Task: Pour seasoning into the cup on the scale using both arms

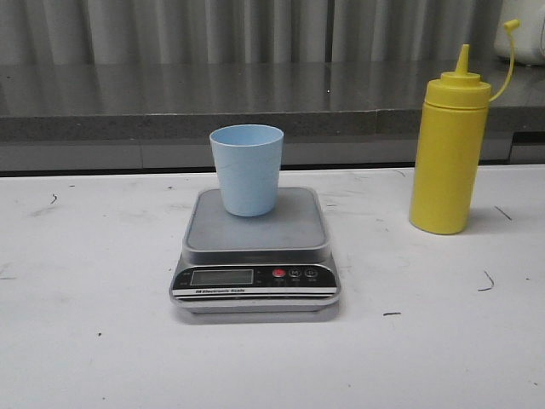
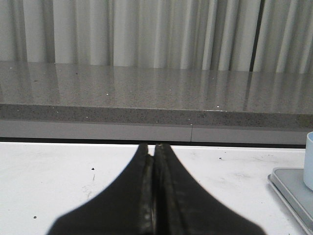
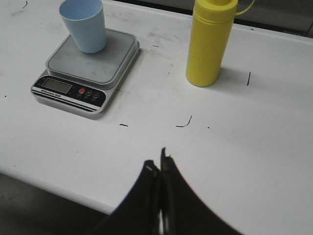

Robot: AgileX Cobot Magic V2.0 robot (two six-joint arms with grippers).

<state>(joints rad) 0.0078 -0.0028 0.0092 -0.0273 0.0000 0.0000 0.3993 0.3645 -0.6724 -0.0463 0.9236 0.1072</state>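
Nothing's started yet, as far as these views show. Your cup point(image 1: 247, 169) stands upright on the steel platform of the scale point(image 1: 255, 256), toward its back edge, and looks empty from the right wrist view; the display is too dim to read. The seasoning point(image 1: 451, 149) stands upright on the bench point(image 1: 94, 324), well apart from the scale on the robot's right, nozzle uncovered with the tethered cap hanging off to the side.

Your left pincer point(image 2: 153, 149) has its fingers pressed together with nothing between them, well above the bench, with the scale's corner and the cup's edge just showing at the side of its view. Your right pincer point(image 3: 159, 164) is likewise closed on nothing, hovering above the near part of the bench, with both the bottle and the scale ahead of it.

So everything's left, I'd judge: open up, grab the bottle, probably steady the cup or the bottle with the other arm, carry the bottle over, tip the nozzle into the cup, squeeze. Bottle's tall, so mind tipping it on approach.
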